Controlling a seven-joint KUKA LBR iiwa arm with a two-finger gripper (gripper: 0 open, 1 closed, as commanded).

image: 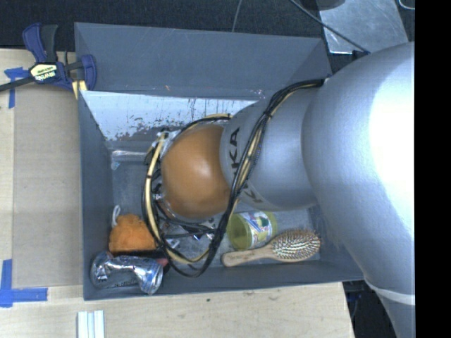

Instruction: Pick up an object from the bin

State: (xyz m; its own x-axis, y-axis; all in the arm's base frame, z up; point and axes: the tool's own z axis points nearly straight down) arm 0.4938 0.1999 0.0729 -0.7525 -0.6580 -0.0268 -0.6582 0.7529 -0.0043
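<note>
Nearest us looms the grey arm (352,153), orange wrist cover (194,171) over the bin's (95,189) middle. We cannot tell the state of the gripper (184,234). An orange lump (130,234) lies just beside it toward the lower-left corner, and a green jar (250,229) sits opposite. Either could be the pick.

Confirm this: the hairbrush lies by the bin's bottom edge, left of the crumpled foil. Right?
No. The hairbrush lies by the bin's bottom edge, but right of the crumpled foil, not left, as the camera view shows.
</note>
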